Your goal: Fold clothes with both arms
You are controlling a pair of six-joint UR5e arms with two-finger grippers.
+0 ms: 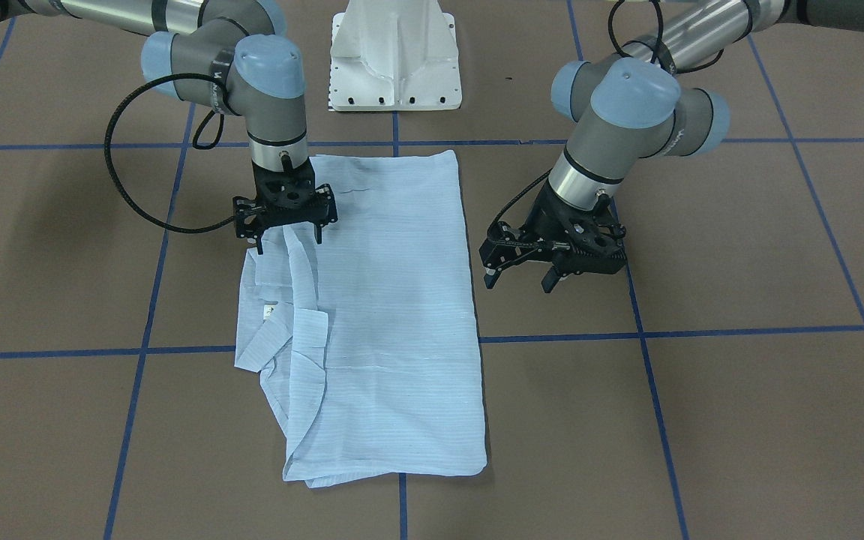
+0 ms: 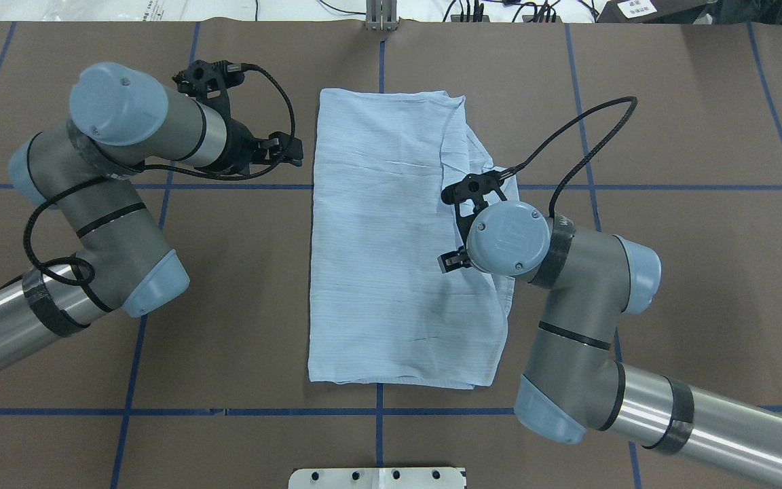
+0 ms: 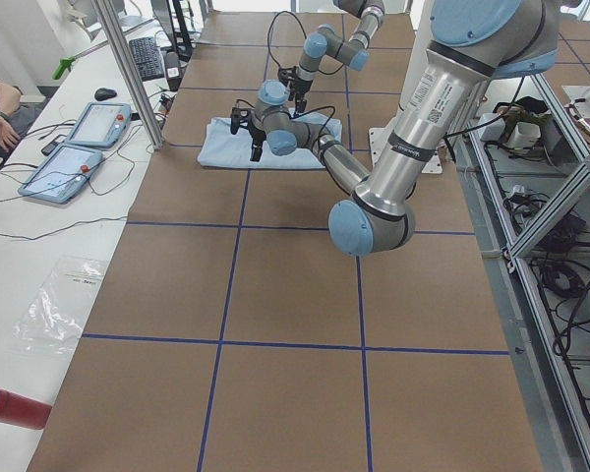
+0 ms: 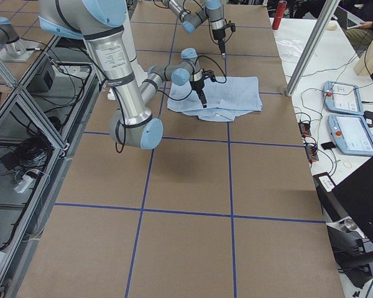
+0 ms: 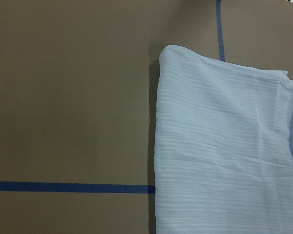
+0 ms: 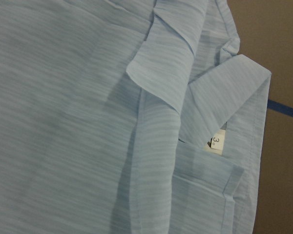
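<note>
The clothes are one pale blue shirt (image 1: pixel 394 300) (image 2: pixel 377 238), folded into a long rectangle on the brown table. Its collar and size label (image 6: pixel 216 141) lie along the edge on my right arm's side. My right gripper (image 1: pixel 287 241) (image 2: pixel 455 227) hovers just over that edge near the collar, open, with no cloth between its fingers. My left gripper (image 1: pixel 520 282) (image 2: pixel 289 151) hangs open over bare table beside the shirt's opposite long edge (image 5: pixel 158 146), apart from the fabric. No fingers show in either wrist view.
The white pedestal base (image 1: pixel 394 60) (image 2: pixel 377 477) stands at the robot's side of the table. Blue tape lines (image 1: pixel 139 352) cross the brown surface. A side bench holds tablets (image 3: pixel 79 147) (image 4: pixel 348 118), cables and a red cylinder (image 3: pixel 10 405).
</note>
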